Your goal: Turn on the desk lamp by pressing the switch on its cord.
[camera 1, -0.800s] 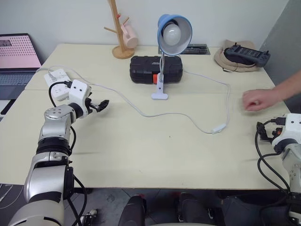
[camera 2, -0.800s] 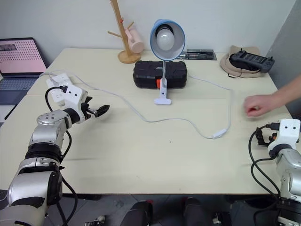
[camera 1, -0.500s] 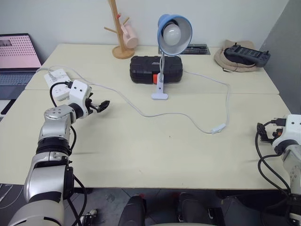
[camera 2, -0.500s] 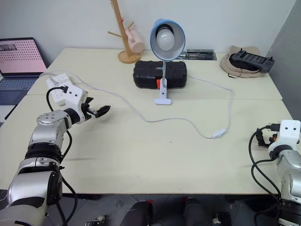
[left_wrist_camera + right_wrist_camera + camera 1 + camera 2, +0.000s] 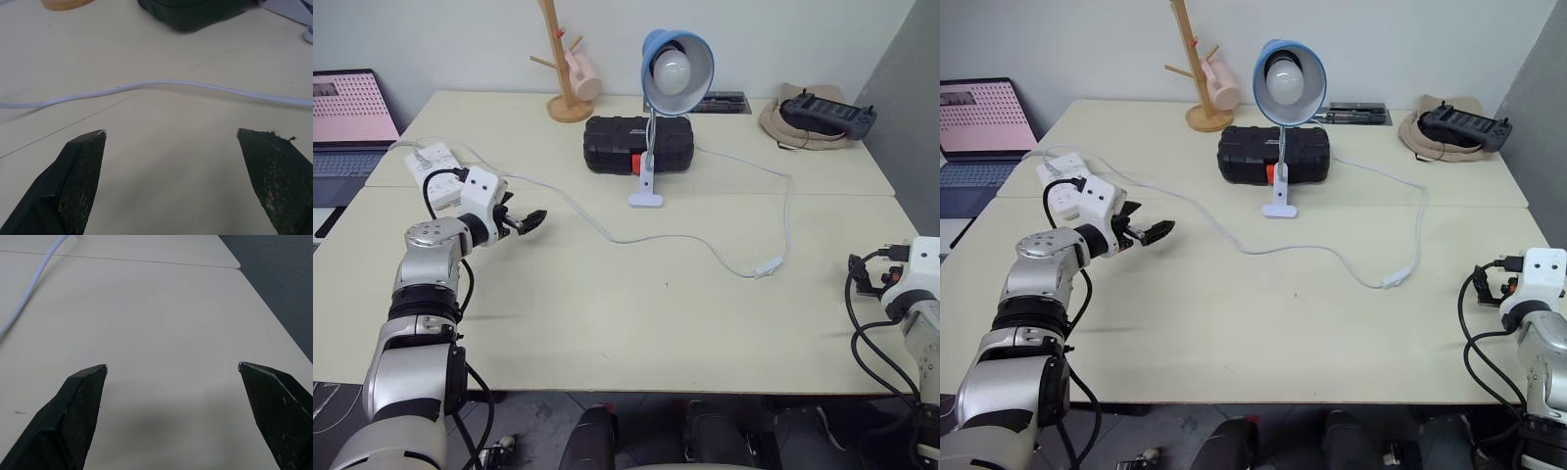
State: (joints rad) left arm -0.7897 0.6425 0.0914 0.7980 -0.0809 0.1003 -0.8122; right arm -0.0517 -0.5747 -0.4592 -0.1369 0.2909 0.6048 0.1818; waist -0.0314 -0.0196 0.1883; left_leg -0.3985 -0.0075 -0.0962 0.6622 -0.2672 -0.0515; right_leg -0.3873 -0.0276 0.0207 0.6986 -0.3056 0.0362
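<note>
**Both claws wide and empty, switch untouched**

My left gripper [image 5: 530,219] hangs over the table [image 5: 607,323] with its jaws spread wide and nothing between them. Its wrist view gives me what the head views do not: the cord [image 5: 161,85] passing across just ahead of the fingertips [image 5: 90,147], apart from them.

My right gripper [image 5: 171,377] is spread just as wide and empty over bare tabletop near the right edge; a short stretch of cord crosses a corner of its wrist view. In the head views I see its white wrist housing [image 5: 1534,279], and the dark fingers beside it.

The switch [image 5: 766,266] lies on the table between the two arms, nearer the right one, well apart from both. The cord loops back from it to the desk lamp [image 5: 666,88], which stands just before a black case [image 5: 636,144]. Its bulb looks unlit.
</note>
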